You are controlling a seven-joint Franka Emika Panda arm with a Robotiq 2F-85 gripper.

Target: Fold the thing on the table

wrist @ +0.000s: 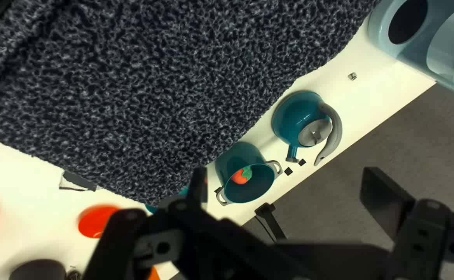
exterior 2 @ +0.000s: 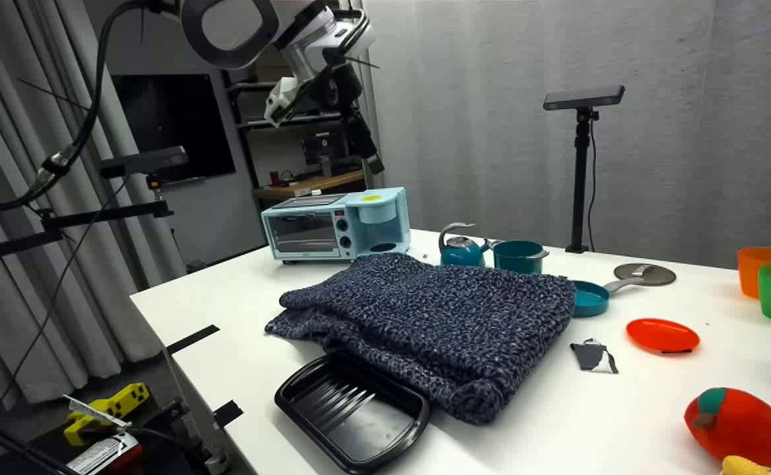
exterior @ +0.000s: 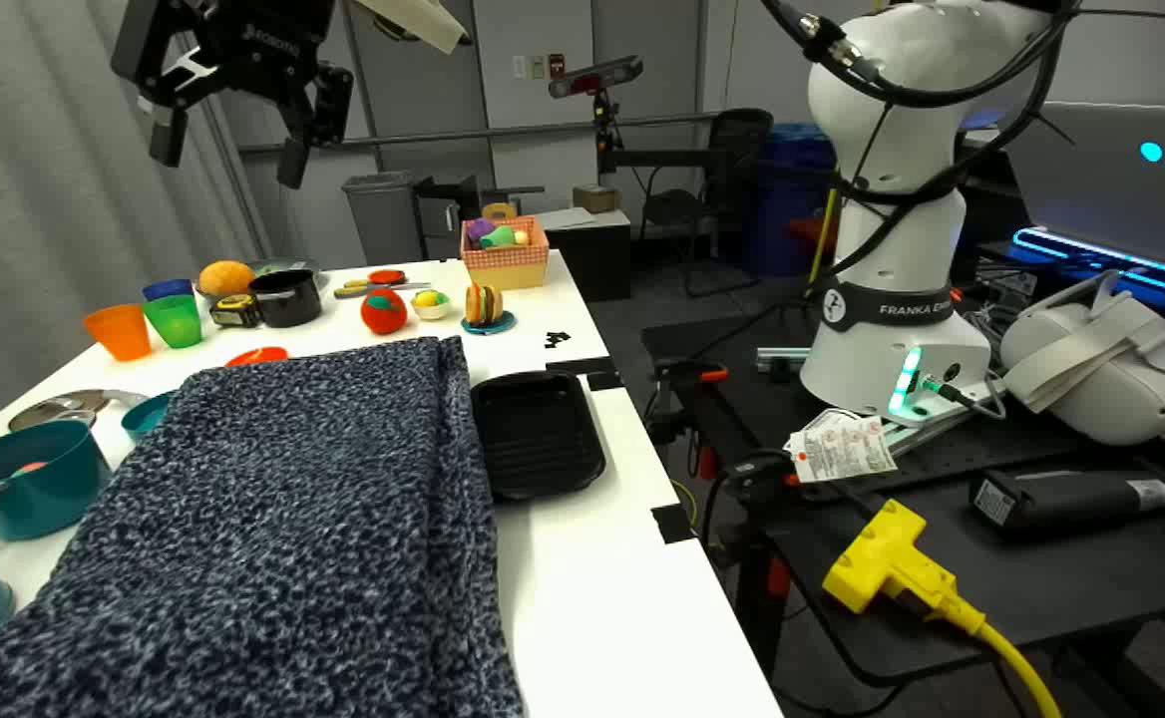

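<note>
The thing, a large dark navy-and-black speckled cloth, lies in stacked layers on the white table (exterior: 602, 598). It shows in both exterior views (exterior: 293, 519) (exterior 2: 451, 303), with its layered, slightly rumpled edge beside the black tray. In the wrist view the cloth (wrist: 145, 89) fills the upper left. My gripper (exterior: 231, 150) is open and empty, high above the table and apart from the cloth. In the wrist view the fingers (wrist: 283, 188) stand wide apart, with the table's edge and the floor below between them. In an exterior view the gripper (exterior 2: 372, 161) is small and seen from the side.
A black tray (exterior 2: 359, 415) sits against the cloth's edge. A teal pot (wrist: 246, 175), a teal kettle (wrist: 301, 118) and a light-blue toaster oven (exterior 2: 333, 227) stand along the far side. A red plate (exterior 2: 663, 334), cups (exterior: 119, 331) and toy food (exterior: 383, 311) lie beyond the cloth.
</note>
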